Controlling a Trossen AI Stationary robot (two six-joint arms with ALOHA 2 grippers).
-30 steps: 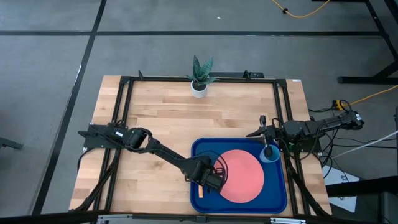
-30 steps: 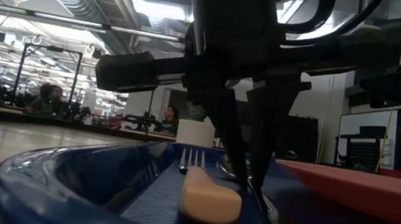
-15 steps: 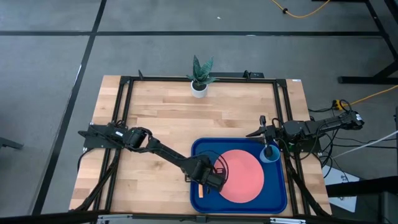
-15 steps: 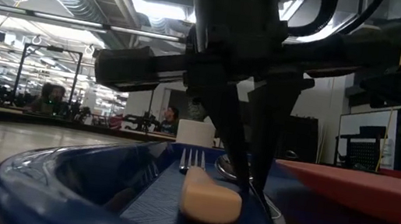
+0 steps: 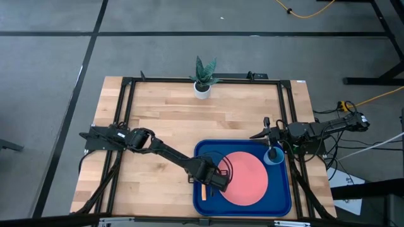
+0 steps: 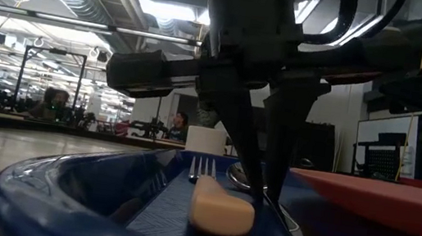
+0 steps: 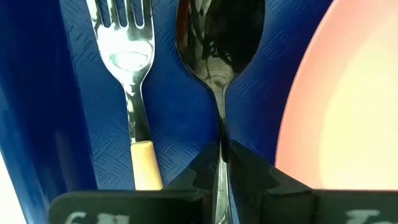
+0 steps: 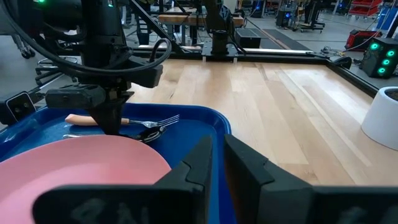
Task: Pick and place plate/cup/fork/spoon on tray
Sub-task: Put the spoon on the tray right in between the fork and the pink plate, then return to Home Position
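My left hand (image 7: pixel 221 163) is closed on the thin handle of the dark metallic spoon (image 7: pixel 219 43), which lies in the deep-blue rectangular tray (image 5: pixel 281 203) beside the tan-handled fork (image 7: pixel 132 87). The flat salmon-pink plate (image 5: pixel 245 177) sits alongside. Farther right, my right hand (image 5: pixel 273 150) hangs over the light-blue cup (image 5: pixel 274 156), fingers nearly together. Everything looks trayed; I judge only letting go remains.

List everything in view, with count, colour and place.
tray: one, deep blue, near right part of table.
plate: one, salmon pink, on tray.
cup: one, light blue, tray's far right corner.
fork: one, silver tines, tan handle, on tray beside spoon.
spoon: one, dark, between fork and plate.
potted plant: one, green in white pot, table's far edge.
left gripper: shut on spoon's handle.
right gripper: at the cup.
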